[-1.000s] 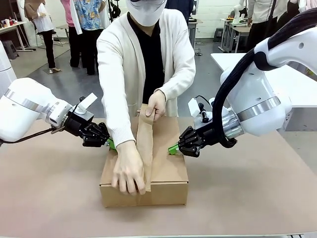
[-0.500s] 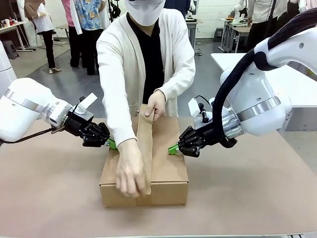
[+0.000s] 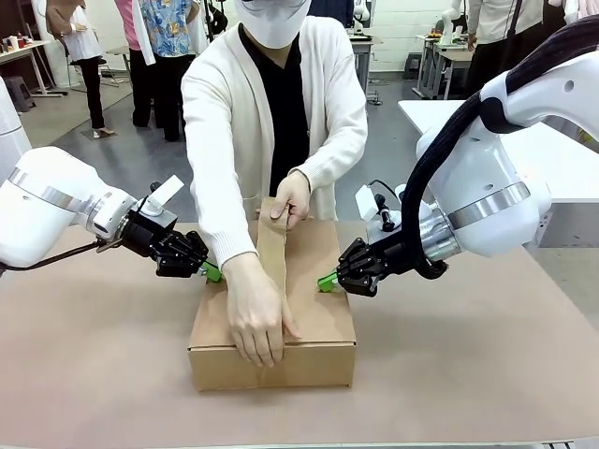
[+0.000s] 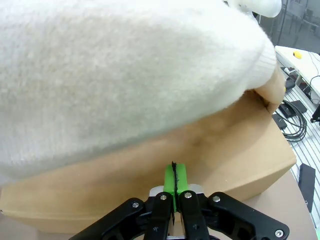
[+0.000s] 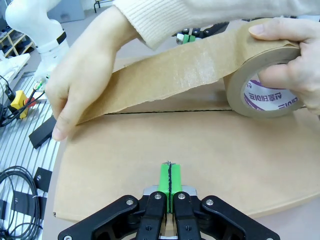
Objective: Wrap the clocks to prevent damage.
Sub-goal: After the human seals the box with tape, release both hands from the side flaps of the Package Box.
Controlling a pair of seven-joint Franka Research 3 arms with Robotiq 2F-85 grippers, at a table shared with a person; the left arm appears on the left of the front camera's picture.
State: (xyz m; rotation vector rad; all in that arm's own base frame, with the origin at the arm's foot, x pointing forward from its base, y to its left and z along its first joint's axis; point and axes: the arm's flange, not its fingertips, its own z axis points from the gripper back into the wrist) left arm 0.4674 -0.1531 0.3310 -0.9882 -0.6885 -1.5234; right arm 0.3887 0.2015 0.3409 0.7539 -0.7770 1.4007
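Your cardboard box (image 3: pixel 314 323) sits in the centre of the frame on the brown table (image 3: pixel 94 374), flaps shut, with 1 seam running along its top.

Your left gripper (image 3: pixel 211 272) comes in from the left of the front view. Its 2 green pads are pressed together with nothing between them, and the tips lie against the box's upper left edge. In the left wrist view the closed gripper (image 4: pixel 175 175) points at the box wall (image 4: pixel 240 150), under a white sleeve (image 4: pixel 125 75) across the upper frame.

Your right gripper (image 3: pixel 326 281) reaches in from the right, its fingers likewise together and empty, with the tips on the right side of the box top. The right wrist view shows that gripper (image 5: pixel 170 177) lying over the box top (image 5: pixel 200 140).

The person stands at the far side. 1 hand (image 3: pixel 292 198) holds a roll of brown paper tape (image 5: pixel 270 97) at the box's far edge. A strip of tape (image 3: pixel 272 253) runs from the roll down the middle of the lid. The other hand (image 3: pixel 253 313) presses the strip's end over the near edge, at lower centre.
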